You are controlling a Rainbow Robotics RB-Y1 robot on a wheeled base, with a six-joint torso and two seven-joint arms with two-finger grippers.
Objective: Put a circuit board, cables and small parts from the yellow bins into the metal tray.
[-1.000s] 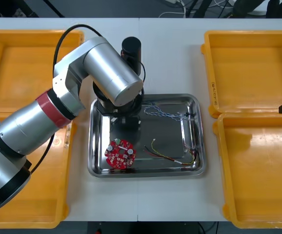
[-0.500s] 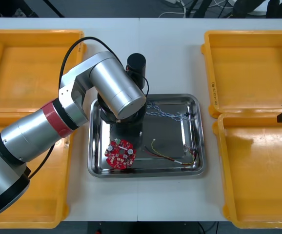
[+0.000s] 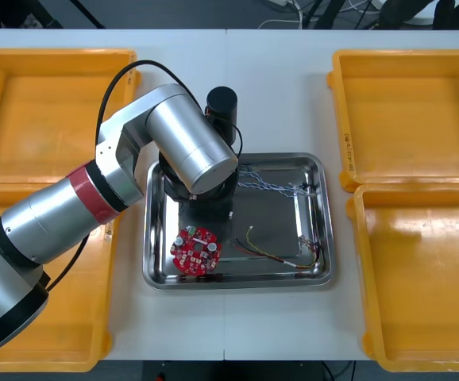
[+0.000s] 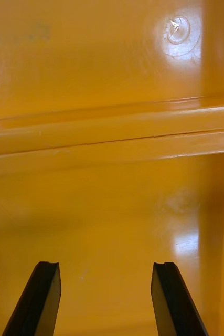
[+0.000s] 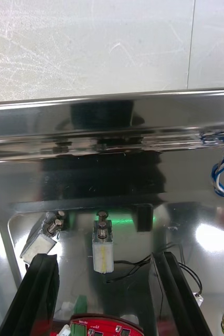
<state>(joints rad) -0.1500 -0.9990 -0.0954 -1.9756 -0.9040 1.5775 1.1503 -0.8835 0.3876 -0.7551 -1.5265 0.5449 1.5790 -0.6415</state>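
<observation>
The left gripper [image 5: 102, 258] hung low inside the metal tray [image 3: 277, 210], toward its far left corner. Its fingers were spread wide and gripped nothing. One small metal part [image 5: 102, 245] lay on the tray floor in the gap, touching neither finger, and a second small metal part [image 5: 40, 242] lay just beside one finger. The wide stance therefore read as clearance around parts resting in the tray, not as a grip. A thin black cable [image 5: 143, 265] trailed near them. The red circuit board [image 3: 195, 250] sat in the tray's near left corner, the blue and white cable [image 3: 271, 183] along its far edge, and the red and yellow cable [image 3: 281, 254] by its near right corner. This spread probably kept each item separate and easy to see. The right gripper [image 4: 105, 265] waited wide open and empty over the bare yellow bins [image 3: 404, 119] at the table's right edge, clear of the work.
</observation>
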